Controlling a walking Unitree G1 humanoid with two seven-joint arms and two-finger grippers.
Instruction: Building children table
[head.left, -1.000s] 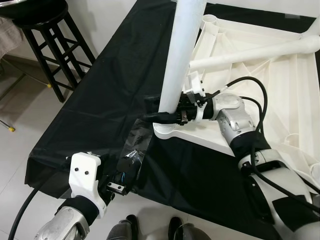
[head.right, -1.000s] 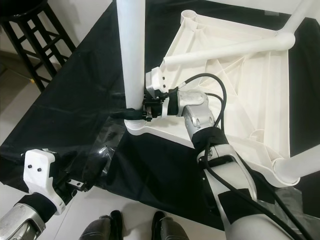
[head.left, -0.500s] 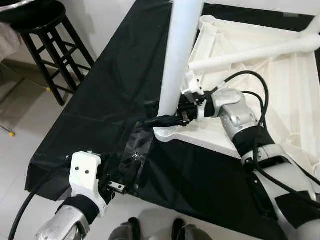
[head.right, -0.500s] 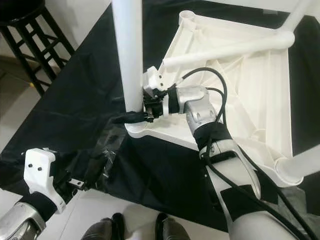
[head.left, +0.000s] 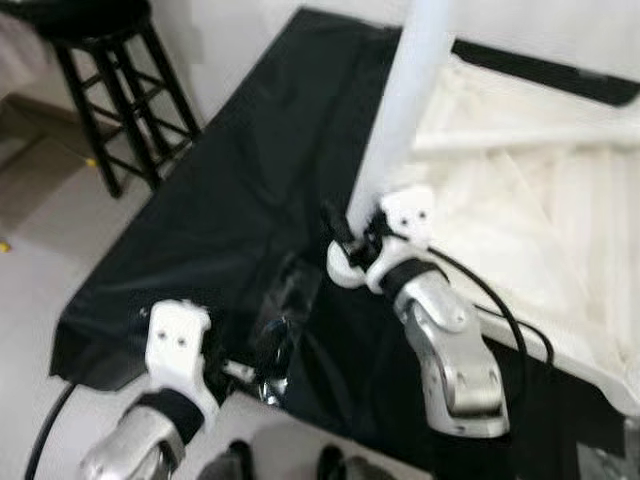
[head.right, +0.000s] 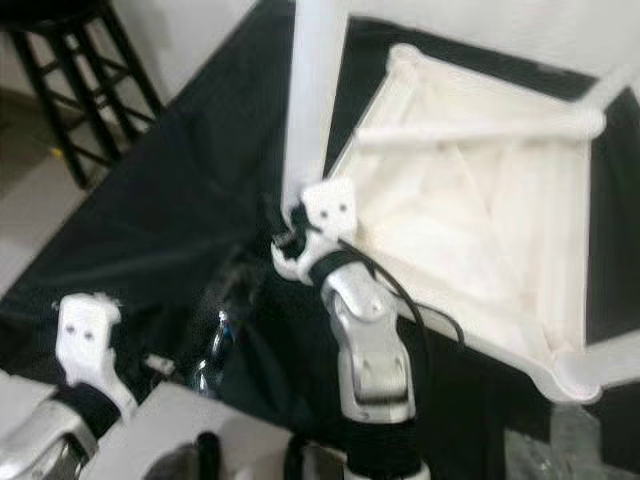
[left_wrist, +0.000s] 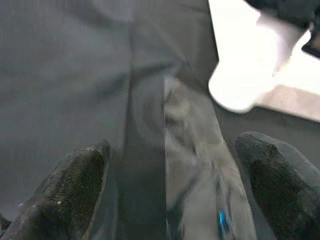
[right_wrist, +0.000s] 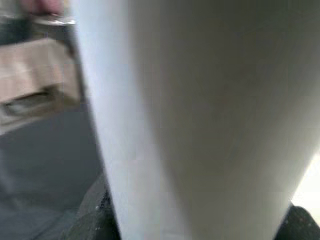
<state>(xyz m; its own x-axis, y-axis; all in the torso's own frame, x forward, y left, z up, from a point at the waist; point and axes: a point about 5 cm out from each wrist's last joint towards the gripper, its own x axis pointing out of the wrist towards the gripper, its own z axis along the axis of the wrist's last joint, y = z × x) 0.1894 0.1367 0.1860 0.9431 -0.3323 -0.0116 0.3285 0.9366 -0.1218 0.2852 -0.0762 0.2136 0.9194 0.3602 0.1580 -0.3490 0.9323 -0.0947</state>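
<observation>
Both head views are smeared by motion, so edges run soft. The white table leg (head.left: 400, 110) is cut off at twelve o'clock. The right gripper (head.left: 347, 232) sits at its foot, its fingers mostly hidden behind the leg. The upturned tabletop (head.right: 480, 230) runs out at three o'clock. The stool (head.left: 110, 90) loses its seat at eleven o'clock. The plastic bag (left_wrist: 195, 165) has a blue glint on it.

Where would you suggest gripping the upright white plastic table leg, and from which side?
Low on the upright white table leg, near its corner socket, coming from the robot's side as the right gripper does: the round shaft is bare there and probably steadiest.
</observation>
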